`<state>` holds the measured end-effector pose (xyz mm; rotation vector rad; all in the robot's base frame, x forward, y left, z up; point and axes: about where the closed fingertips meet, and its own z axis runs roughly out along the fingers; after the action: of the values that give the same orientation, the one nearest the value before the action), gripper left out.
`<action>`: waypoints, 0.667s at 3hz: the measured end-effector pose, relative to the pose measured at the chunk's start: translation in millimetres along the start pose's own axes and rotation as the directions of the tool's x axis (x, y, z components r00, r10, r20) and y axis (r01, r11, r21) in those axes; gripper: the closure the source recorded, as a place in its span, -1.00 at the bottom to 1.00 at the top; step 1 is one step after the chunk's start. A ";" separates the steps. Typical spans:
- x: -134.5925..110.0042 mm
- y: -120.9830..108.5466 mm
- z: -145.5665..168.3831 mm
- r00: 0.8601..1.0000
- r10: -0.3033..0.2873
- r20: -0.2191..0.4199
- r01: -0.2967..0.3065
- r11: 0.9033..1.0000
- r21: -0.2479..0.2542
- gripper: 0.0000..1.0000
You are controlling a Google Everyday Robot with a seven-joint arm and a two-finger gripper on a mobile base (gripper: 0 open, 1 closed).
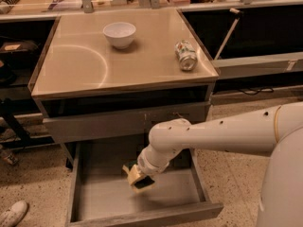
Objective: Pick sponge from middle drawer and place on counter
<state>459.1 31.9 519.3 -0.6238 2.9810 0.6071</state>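
Observation:
The middle drawer [102, 195] is pulled open below the counter [147, 65], showing its smooth gray floor. My gripper [138, 175] is at the end of the white arm, over the drawer near its middle. It is shut on the sponge [143, 181], which is tilted, with its dark green face showing above the drawer floor. The yellow fingers show below the wrist.
A white bowl [119, 34] and a tipped-over drink can [185, 55] lie on the counter. A closed gray drawer front [94, 125] sits just above the open drawer. My white arm crosses in from the right. A shoe [12, 213] lies on the floor at lower left.

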 end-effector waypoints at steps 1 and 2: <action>-0.1 0.2 0.1 1.000 0.000 0.000 0.000 1.000 0.000 1.00; -14.1 25.3 -35.7 0.998 -0.051 0.020 0.051 0.998 0.021 1.00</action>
<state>463.7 44.9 563.1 -0.6853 2.9384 0.5751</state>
